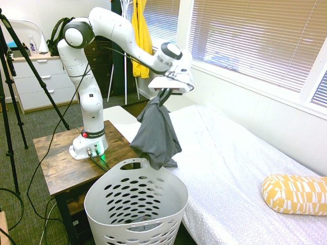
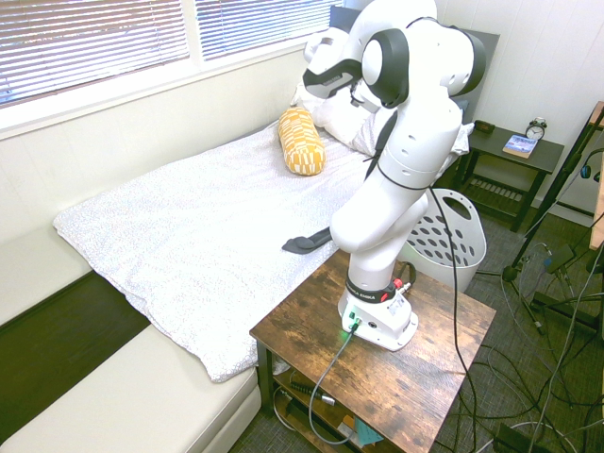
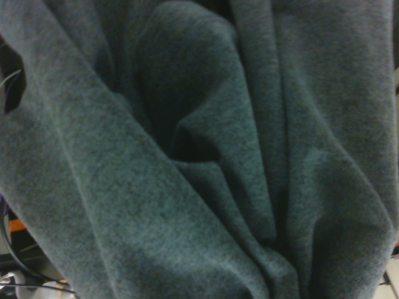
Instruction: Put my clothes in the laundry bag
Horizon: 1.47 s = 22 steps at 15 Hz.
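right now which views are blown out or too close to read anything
First exterior view: window blinds glare bright, the grey garment stays clear. Second exterior view: the arm hides most of the garment; only its end shows. Wrist view: grey fabric fills nearly the whole frame.

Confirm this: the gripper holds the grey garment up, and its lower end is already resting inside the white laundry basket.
Not inside yet. The first exterior view shows the gripper holding the grey garment up, its lower end hanging just past the white laundry basket, at its far rim.
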Motion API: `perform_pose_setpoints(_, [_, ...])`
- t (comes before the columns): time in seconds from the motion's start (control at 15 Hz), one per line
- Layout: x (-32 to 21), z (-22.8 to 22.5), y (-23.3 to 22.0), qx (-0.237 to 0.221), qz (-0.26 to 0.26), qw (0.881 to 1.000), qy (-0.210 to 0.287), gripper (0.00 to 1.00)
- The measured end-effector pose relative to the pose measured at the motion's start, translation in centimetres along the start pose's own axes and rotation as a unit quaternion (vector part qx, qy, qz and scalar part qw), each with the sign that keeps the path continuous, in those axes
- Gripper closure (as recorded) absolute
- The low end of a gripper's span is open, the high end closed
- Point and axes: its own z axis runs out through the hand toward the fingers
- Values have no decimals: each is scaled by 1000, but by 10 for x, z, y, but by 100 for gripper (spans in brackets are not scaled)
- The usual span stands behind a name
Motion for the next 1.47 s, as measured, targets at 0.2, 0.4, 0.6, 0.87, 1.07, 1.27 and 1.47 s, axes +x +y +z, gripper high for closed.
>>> perform_pose_setpoints(0.2, [10,79,-27,4,4,999,-46,100])
perform_pose_setpoints(0.4, [31,129,-79,34,18,999,-34,100])
perform_pose_setpoints(0.6, [58,166,-123,41,33,998,-18,0])
perform_pose_setpoints(0.87, [96,191,-177,57,56,997,11,0])
perform_pose_setpoints(1.07, [122,204,-200,50,50,997,15,0])
perform_pose_setpoints(1.27, [139,211,-207,46,47,998,14,0])
perform_pose_setpoints(1.47, [146,209,-211,55,50,997,9,0])
